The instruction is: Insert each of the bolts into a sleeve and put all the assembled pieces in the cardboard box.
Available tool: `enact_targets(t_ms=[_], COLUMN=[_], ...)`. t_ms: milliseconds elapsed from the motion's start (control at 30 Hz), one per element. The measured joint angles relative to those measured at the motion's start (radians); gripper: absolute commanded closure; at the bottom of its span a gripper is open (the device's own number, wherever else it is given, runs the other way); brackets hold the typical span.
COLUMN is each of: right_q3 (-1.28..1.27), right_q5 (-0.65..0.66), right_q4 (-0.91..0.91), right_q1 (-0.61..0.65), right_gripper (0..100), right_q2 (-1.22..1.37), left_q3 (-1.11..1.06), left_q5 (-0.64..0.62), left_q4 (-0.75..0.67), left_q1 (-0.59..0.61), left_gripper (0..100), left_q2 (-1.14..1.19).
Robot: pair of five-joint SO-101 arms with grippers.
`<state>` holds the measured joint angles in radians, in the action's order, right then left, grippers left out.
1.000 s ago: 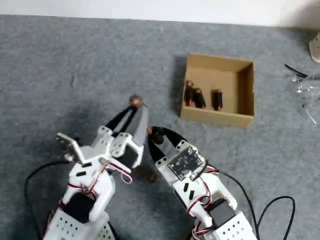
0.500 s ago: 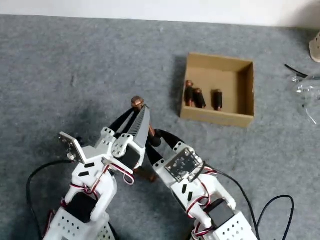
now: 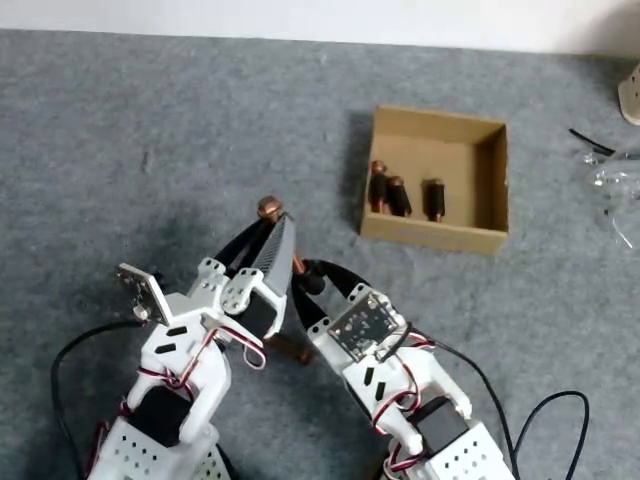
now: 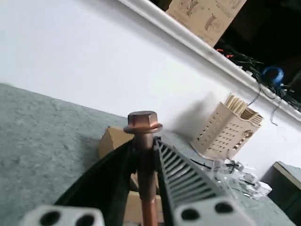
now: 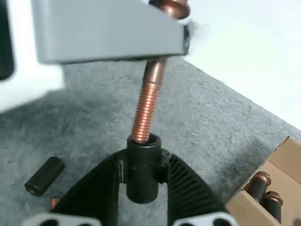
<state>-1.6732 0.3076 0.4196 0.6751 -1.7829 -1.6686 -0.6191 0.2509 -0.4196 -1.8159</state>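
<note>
- The left gripper (image 3: 276, 226) is pinching a copper bolt (image 4: 145, 141) by its shank. The bolt stands head up, its hexagonal head above the fingertips, over the grey carpet (image 3: 130, 120).
- The right gripper (image 5: 143, 161), just beside the left one, is clamped around a black sleeve (image 5: 142, 176) held upright. The bolt's threaded end meets the sleeve's open top.
- A spare sleeve (image 5: 44, 175) lies on its side on the carpet near the grippers.
- The cardboard box (image 3: 432, 238) sits well apart from the arms, farther back on the right. Three assembled pieces (image 3: 398, 197) lie side by side inside it, near its left wall.
- Some clear plastic bits (image 3: 610, 175) lie at the right edge.
</note>
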Motion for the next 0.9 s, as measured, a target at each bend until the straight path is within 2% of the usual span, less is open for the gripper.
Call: enact_targets(t_ms=[900], right_q3=[-0.002], right_q5=[0.000], right_q4=[-0.002], right_q1=[0.008], right_gripper=[99.4], right_q2=[-0.002], left_q3=[-0.008], left_q5=[0.040], left_q4=[-0.014], left_q1=[-0.011], left_gripper=[99], left_q2=[0.014])
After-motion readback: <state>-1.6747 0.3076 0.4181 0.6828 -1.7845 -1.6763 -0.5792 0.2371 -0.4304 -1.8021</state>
